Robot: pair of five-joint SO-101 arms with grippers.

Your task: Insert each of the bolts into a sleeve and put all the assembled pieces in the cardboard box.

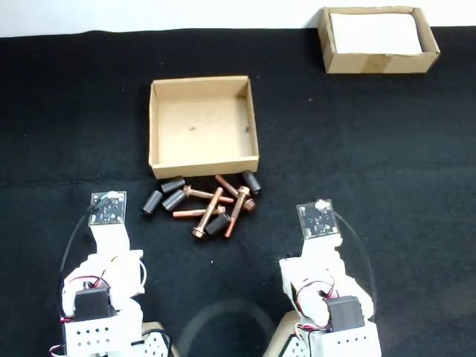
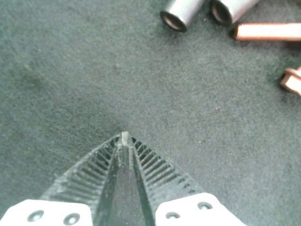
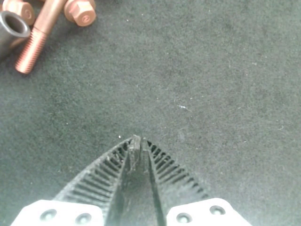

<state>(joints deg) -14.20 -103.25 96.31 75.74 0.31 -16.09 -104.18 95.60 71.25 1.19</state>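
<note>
— Black felt-like cloth (image 1: 387, 186) covers the whole table (image 1: 67, 89), with a pale strip (image 1: 149, 15) beyond its far edge. What lies on it?

— From the high view, an open brown cardboard box (image 1: 202, 126) sits mid-table, its bare floor showing. Just in front of it, copper-coloured hex-head bolts (image 1: 210, 212) and short dark cylindrical sleeves (image 1: 173, 199) lie in a loose heap on the cloth, outside the box. A second cardboard box (image 1: 378, 62) holding a white sheet (image 1: 375, 33) stands at the far right corner.

— And the wrist views?

— Up close they give the pincers. The left pincer (image 2: 123, 137) is clenched, its ribbed tips meeting over bare cloth, with two sleeve mouths (image 2: 175, 18) and a threaded shank (image 2: 268, 31) near it. The right pincer (image 3: 136, 140) is likewise clenched, tips together above the cloth, with bolt heads (image 3: 80, 12) and one sleeve's open end off to one side.
</note>
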